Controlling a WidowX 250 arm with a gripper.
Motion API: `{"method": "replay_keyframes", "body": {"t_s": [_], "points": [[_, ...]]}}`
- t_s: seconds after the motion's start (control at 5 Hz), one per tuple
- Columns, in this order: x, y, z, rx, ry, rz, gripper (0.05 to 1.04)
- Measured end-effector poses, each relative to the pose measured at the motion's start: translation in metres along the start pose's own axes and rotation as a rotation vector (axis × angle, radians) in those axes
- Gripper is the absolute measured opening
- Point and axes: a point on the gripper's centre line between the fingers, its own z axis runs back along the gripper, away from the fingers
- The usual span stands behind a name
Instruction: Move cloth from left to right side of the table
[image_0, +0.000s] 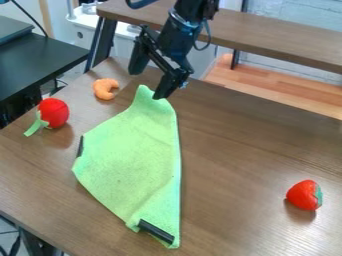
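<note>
The black gripper (147, 84) is at the top centre of the table, open, its two fingers spread wide apart. Directly below it is the raised, narrow top corner of the light green cloth (130, 160); the right fingertip is beside or over that corner, and contact cannot be told. From there the cloth spreads down the left and middle of the table, with one dark strip at its left edge and another near its bottom corner.
An orange curved toy (105, 89) lies left of the gripper, and a red toy (53, 112) with a green end is at the far left. A red strawberry-like toy (304, 195) sits on the right of the wooden table (234, 150). A wooden ledge (280, 37) runs behind.
</note>
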Motion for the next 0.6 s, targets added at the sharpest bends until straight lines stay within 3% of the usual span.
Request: {"method": "replay_keyframes", "body": {"t_s": [0.2,0.4,0.6], "points": [[0.007,-0.009,-0.034,-0.183,-0.126,-0.214,1.001],[-0.001,-0.003,-0.053,-0.231,-0.271,-0.24,1.001],[-0.005,-0.011,-0.059,-0.247,-0.438,-0.284,1.001]]}}
